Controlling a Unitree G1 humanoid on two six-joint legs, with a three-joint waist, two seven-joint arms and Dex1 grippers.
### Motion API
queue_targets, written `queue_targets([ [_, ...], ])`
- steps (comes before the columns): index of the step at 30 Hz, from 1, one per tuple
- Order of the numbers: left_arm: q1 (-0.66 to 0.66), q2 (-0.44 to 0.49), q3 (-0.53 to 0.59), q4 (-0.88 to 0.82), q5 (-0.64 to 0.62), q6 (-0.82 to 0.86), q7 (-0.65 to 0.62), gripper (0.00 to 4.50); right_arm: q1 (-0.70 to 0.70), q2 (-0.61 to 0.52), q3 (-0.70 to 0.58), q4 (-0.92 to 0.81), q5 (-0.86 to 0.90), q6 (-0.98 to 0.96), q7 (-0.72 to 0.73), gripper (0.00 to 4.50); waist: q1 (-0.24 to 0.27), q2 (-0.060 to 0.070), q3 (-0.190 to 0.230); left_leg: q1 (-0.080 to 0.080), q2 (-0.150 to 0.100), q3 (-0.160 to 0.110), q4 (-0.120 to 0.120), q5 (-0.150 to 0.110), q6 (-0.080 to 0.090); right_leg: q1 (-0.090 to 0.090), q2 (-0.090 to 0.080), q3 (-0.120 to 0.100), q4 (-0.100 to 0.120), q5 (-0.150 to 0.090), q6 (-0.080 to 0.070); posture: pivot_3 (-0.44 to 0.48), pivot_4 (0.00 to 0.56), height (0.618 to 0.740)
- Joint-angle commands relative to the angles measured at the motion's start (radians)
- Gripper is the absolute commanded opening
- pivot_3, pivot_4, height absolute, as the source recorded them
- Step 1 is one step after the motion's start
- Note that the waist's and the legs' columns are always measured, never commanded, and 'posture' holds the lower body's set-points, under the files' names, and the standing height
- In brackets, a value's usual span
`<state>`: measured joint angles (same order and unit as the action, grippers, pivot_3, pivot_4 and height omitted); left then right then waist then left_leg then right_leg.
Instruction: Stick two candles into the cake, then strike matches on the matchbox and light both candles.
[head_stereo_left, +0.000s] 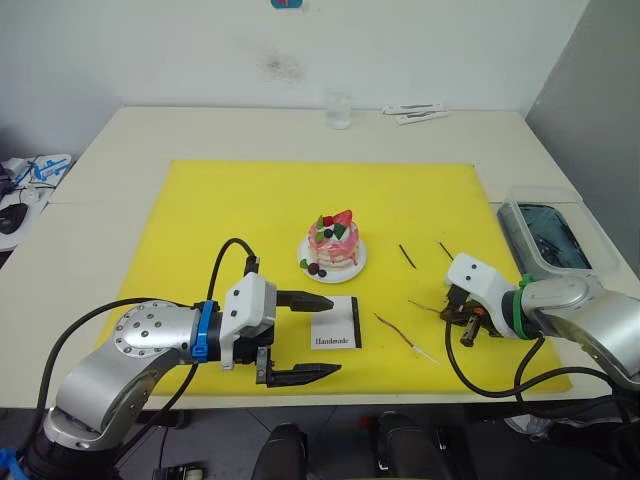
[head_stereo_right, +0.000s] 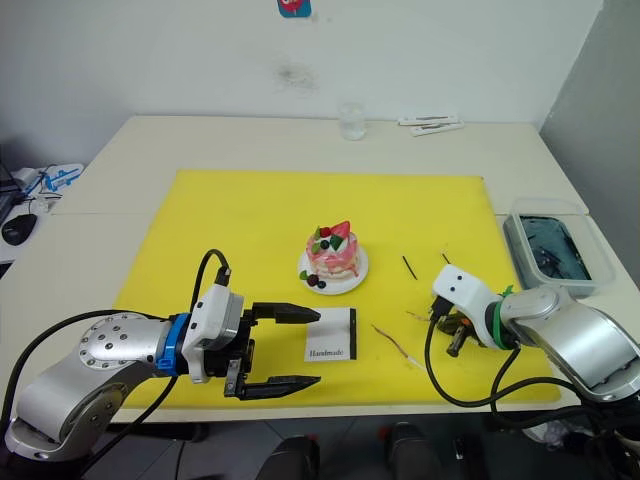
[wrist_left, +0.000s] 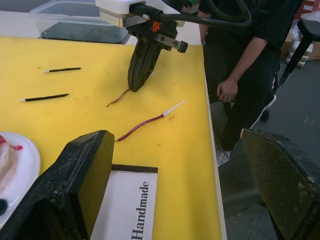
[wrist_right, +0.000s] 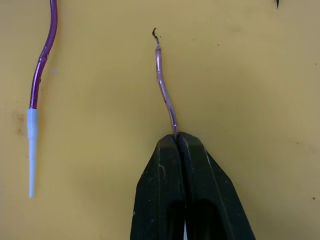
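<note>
Nearest the bench's front edge, the left claw (head_stereo_left: 305, 335) hangs wide open beside the matchbox (head_stereo_left: 335, 324), gripping nothing. Just right of the box lies a loose candle (head_stereo_left: 405, 336). The right claw (wrist_right: 179, 142), by the yellow mat's (head_stereo_left: 220, 210) right edge, is pinched tight on the other candle (wrist_right: 164, 90); the right wrist view shows that grip plainly. Further back lie two matches (head_stereo_left: 407, 256), then the cake (head_stereo_left: 334, 242) at mid-mat. A person's hand (wrist_left: 227, 90) appears in the left wrist view. A tray (head_stereo_left: 550, 235) sits at the bench's right edge, a glass (head_stereo_left: 339, 110) at the far edge.
</note>
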<state>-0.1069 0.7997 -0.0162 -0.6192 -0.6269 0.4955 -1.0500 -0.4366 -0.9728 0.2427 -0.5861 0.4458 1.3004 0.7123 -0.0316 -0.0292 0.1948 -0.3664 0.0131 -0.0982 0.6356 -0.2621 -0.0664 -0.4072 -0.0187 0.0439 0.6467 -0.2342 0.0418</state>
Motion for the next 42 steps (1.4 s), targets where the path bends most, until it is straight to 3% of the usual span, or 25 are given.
queue_targets([
  [1, -0.014, -0.007, 0.004, -0.004, 0.001, -0.009, 0.014, 4.50, -0.011, 0.001, -0.076, -0.028, 0.042, 0.039, 0.009, 0.01, 0.000, 0.000, 0.000, 0.000, 0.000, 0.000, 0.000, 0.000, 0.000, 0.000, 0.000, 0.000, 0.000, 0.000, 0.000, 0.000, 0.150, 0.740],
  [10, -0.033, -0.031, 0.076, 0.042, -0.138, 0.115, 0.079, 4.50, -0.064, 0.104, -0.400, -0.025, 0.272, 0.099, 0.083, 0.01, 0.000, 0.000, 0.000, 0.000, 0.000, -0.001, 0.000, 0.000, 0.000, 0.000, 0.000, -0.001, 0.000, 0.001, 0.001, 0.000, 0.150, 0.740],
  [14, -0.077, -0.034, 0.107, 0.052, -0.281, 0.253, 0.135, 4.50, -0.055, 0.289, -0.587, -0.021, 0.442, 0.043, 0.068, 0.01, -0.001, 0.000, 0.000, -0.001, 0.000, -0.001, 0.000, 0.000, 0.000, 0.000, 0.000, -0.001, 0.000, 0.001, 0.003, 0.000, 0.150, 0.740],
  [17, -0.123, -0.056, 0.117, 0.069, -0.387, 0.335, 0.187, 4.50, -0.095, 0.396, -0.641, 0.000, 0.544, 0.054, -0.010, 0.01, -0.001, 0.000, 0.000, -0.001, 0.000, -0.002, 0.000, 0.000, 0.000, 0.000, 0.001, -0.001, 0.000, 0.002, 0.003, 0.000, 0.150, 0.740],
  [22, -0.213, -0.137, 0.123, 0.106, -0.530, 0.413, 0.304, 4.50, -0.182, 0.534, -0.645, 0.041, 0.711, 0.036, -0.146, 0.01, -0.001, 0.000, 0.000, 0.000, 0.000, -0.002, 0.000, 0.000, 0.000, 0.000, 0.001, -0.001, 0.001, 0.002, 0.004, 0.000, 0.150, 0.740],
  [29, -0.327, -0.191, 0.130, 0.155, -0.733, 0.486, 0.411, 4.50, -0.226, 0.601, -0.561, 0.077, 0.890, -0.005, -0.295, 0.01, -0.001, 0.000, 0.000, -0.001, 0.000, -0.002, 0.000, 0.000, 0.000, 0.000, 0.001, -0.001, 0.001, 0.002, 0.004, 0.000, 0.150, 0.740],
  [42, -0.381, -0.207, 0.105, 0.181, -0.700, 0.468, 0.389, 4.50, -0.214, 0.538, -0.443, 0.102, 1.050, -0.127, -0.400, 0.01, -0.001, 0.000, 0.000, -0.001, 0.000, -0.002, -0.001, 0.000, 0.000, 0.000, 0.001, -0.001, 0.000, 0.002, 0.003, 0.000, 0.150, 0.740],
])
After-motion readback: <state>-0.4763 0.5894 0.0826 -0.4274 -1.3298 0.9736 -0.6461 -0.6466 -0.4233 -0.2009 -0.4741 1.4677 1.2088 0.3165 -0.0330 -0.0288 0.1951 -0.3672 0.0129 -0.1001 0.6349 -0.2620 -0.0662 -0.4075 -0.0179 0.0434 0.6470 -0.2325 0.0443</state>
